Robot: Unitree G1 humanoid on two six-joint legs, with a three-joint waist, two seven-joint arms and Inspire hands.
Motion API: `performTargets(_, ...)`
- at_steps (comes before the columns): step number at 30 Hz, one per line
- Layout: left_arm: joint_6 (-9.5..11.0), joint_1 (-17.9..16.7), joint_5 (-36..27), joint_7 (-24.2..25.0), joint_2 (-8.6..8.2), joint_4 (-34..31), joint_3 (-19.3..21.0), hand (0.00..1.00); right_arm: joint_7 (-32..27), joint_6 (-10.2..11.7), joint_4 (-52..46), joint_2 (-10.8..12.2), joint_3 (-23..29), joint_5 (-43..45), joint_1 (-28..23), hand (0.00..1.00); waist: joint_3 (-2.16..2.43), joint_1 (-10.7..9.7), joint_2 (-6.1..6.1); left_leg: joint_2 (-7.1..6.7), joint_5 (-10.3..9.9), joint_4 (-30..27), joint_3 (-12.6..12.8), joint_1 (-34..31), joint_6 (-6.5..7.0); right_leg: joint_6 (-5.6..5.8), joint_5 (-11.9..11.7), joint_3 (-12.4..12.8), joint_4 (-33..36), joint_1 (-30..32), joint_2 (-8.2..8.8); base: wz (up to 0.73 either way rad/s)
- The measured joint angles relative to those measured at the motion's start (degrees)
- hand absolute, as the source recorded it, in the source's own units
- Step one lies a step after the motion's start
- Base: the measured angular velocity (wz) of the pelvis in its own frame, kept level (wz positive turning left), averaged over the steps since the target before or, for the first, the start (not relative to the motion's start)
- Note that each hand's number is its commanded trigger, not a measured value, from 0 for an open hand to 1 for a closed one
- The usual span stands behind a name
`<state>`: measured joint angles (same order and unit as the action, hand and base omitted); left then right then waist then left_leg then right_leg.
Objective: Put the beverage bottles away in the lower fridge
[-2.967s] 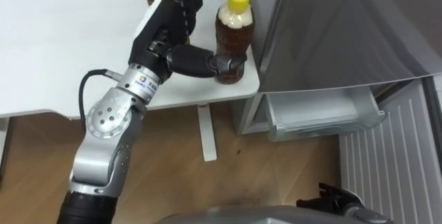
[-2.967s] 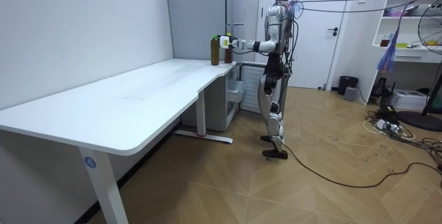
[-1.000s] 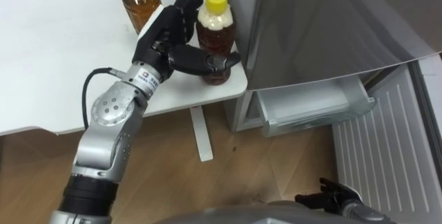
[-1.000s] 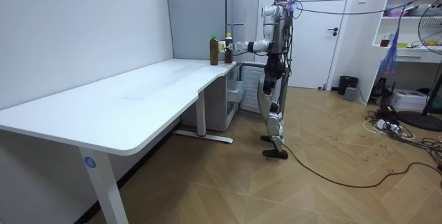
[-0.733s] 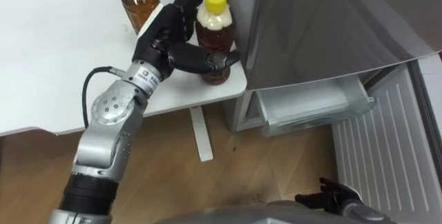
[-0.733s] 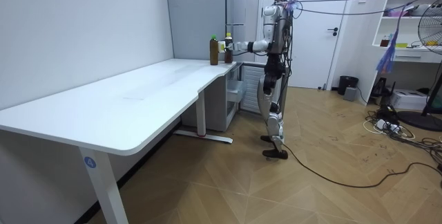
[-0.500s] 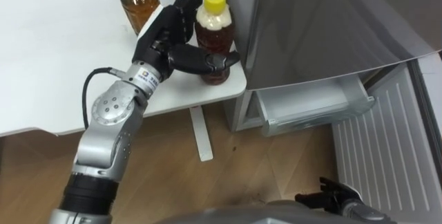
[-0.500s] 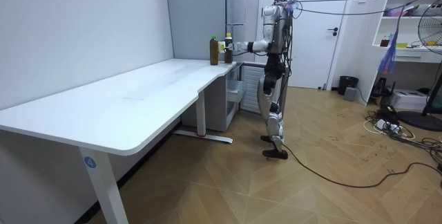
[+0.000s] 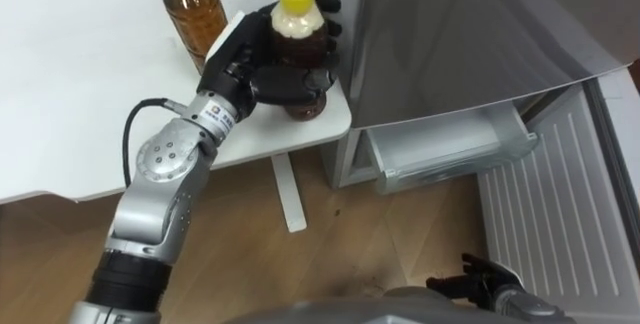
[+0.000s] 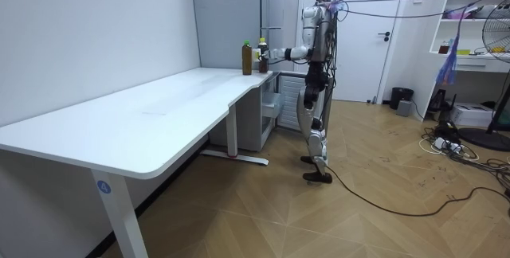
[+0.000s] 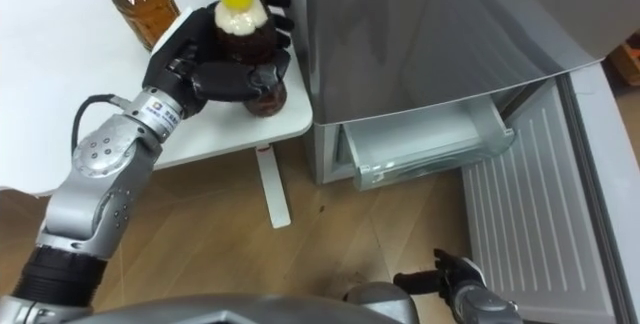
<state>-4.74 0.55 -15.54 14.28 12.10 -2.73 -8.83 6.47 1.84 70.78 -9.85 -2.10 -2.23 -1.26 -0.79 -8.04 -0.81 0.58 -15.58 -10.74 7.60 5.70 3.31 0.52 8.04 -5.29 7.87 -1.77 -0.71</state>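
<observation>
Changed since before: left hand (image 9: 236,52) fingers (image 9: 285,84) now closing round yellow-cap bottle (image 9: 297,26). Risk: shallow grip slipping on lift, or clipping green-cap bottle (image 9: 192,14) just beside fingers.

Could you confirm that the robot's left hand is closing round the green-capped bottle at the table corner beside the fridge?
Not quite: the left hand is still closing round the yellow-capped bottle; the green-capped bottle stands free beside it, as the left eye view shows.

Bright, even indoor light with soft shadows
</observation>
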Motion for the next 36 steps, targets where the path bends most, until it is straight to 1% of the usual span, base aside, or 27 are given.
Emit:
performTargets(7,-0.13,0.02,-0.02,-0.11,0.06,0.18,-0.37,1.0,0.07,0.01,0.01,0.0,-0.08,-0.03,0.1,0.0,0.04,-0.08,0.08,0.03,0.0,0.01,0.02,-0.02,0.0,0.0,0.0,0.26,-0.01,0.17,-0.03,0.0)
performTargets(13,-0.12,0.17,-0.05,-0.24,0.09,0.18,-0.39,1.0,0.09,0.01,0.01,0.04,-0.71,-0.05,0.1,0.0,0.13,-0.08,0.46,0.02,0.0,0.05,0.1,0.01,0.0,0.0,0.0,0.47,-0.04,0.16,-0.05,0.0)
performTargets(17,-0.12,0.25,-0.05,-0.54,0.08,0.18,-0.39,1.0,0.08,0.01,0.03,0.12,-0.84,-0.05,0.06,0.0,0.06,-0.06,0.65,0.02,0.0,0.08,0.06,0.24,0.0,0.0,0.0,0.42,-0.15,-0.15,-0.08,0.0)
performTargets(25,-0.12,0.3,-0.01,-1.66,0.07,0.07,-0.36,1.0,0.09,0.03,0.06,0.14,-0.78,-0.01,0.07,0.0,0.05,0.03,0.66,0.03,0.0,0.12,0.06,0.42,0.0,0.0,0.0,0.39,-0.15,-0.2,-0.11,0.0)
performTargets(31,-0.14,0.3,0.16,-2.51,0.25,-0.75,-0.12,1.0,0.05,-0.07,0.25,0.13,-0.86,0.31,0.28,0.0,0.1,0.65,0.78,0.09,0.0,0.06,-0.15,-0.26,0.0,0.0,0.0,0.04,-0.15,0.45,-0.1,0.01)
performTargets(34,-0.19,0.28,0.14,-2.48,0.27,-1.08,0.1,1.0,0.59,-0.18,0.16,0.12,-0.91,0.47,0.21,0.0,0.22,1.04,0.98,0.13,0.0,0.06,-0.31,-0.31,0.0,0.0,0.0,0.46,-0.12,0.58,-0.16,-0.02)
performTargets(36,-0.22,0.28,0.14,-2.34,0.36,-1.54,0.17,1.0,0.75,-0.19,0.3,0.13,-1.13,0.39,0.21,0.0,0.28,1.71,1.12,0.2,0.0,0.06,-0.33,-0.1,0.0,-0.03,-0.02,0.2,-0.12,0.45,-0.16,-0.1)
